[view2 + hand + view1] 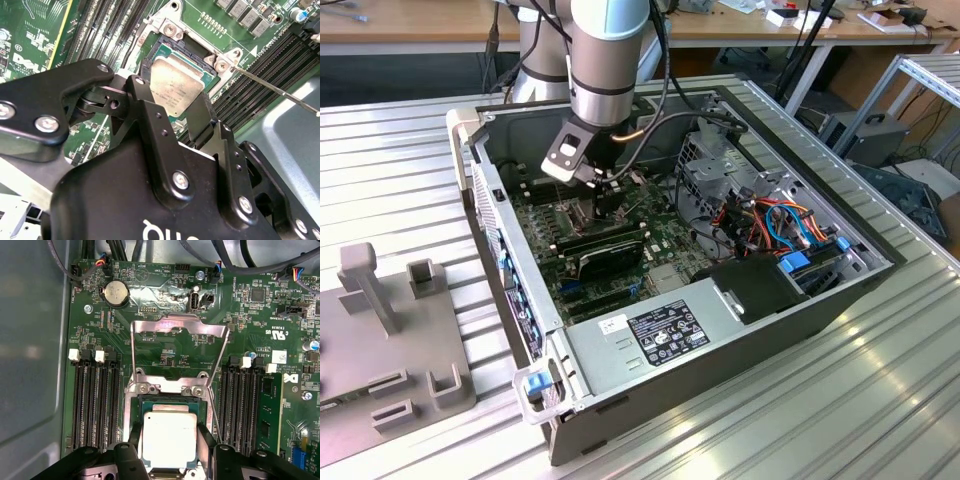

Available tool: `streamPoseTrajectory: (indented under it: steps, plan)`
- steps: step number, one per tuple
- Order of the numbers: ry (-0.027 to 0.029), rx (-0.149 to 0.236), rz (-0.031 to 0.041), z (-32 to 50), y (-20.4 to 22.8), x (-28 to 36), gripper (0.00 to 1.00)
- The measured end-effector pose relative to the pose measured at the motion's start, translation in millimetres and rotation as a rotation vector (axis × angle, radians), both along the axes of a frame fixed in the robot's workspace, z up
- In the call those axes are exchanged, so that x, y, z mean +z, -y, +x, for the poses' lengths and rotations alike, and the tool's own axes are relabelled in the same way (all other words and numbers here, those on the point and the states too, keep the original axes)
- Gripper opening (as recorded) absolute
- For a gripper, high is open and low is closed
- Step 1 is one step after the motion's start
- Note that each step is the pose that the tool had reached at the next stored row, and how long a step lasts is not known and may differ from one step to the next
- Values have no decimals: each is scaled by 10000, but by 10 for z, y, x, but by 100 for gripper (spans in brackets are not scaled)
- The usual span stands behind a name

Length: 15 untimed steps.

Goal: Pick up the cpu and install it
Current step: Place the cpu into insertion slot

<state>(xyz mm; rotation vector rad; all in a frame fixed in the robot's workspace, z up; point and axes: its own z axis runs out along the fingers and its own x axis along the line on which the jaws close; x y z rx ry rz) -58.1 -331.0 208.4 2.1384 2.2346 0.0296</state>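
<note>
The small, flat, square cpu with a silver-grey metal top is seen in both wrist views, lying directly over the open socket on the green motherboard. It is flanked on two opposite edges by the black jaws, which are closed narrowly against it. Whether the chip is fully seated or held just above the socket cannot be told. Faint print is borne on the metal top.

The shiny hinged metal socket frame stands open beyond the chip, and a thin steel lever rod is angled away from one corner. Long black memory slots with white clips are set on both sides. A round silver coin cell and fine white lettering are carried on the board.

In the exterior view the silver arm with a pale blue joint cap is lowered almost vertically into the open grey metal computer case, its wrist poised over the board. A long black card lies just beside it. A grey power supply box with a black-and-white printed label fills the near corner. The case is set on a ribbed aluminium tabletop; a grey slotted fixture block sits at the exterior view's left.
</note>
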Motion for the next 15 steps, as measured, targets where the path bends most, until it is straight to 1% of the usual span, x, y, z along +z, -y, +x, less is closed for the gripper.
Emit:
streamPoseTrajectory:
  steps: [4, 5, 8, 10, 15]
  plan:
    - [-3, 0, -5, 0, 1, -2, 53]
    - [-2, -24, 7, -1, 0, -4, 53]
    - [-2, -39, 10, 0, 1, -4, 53]
    - [-3, -135, 9, -1, 1, -4, 53]
    - [-3, -153, 9, 0, 1, -7, 53]
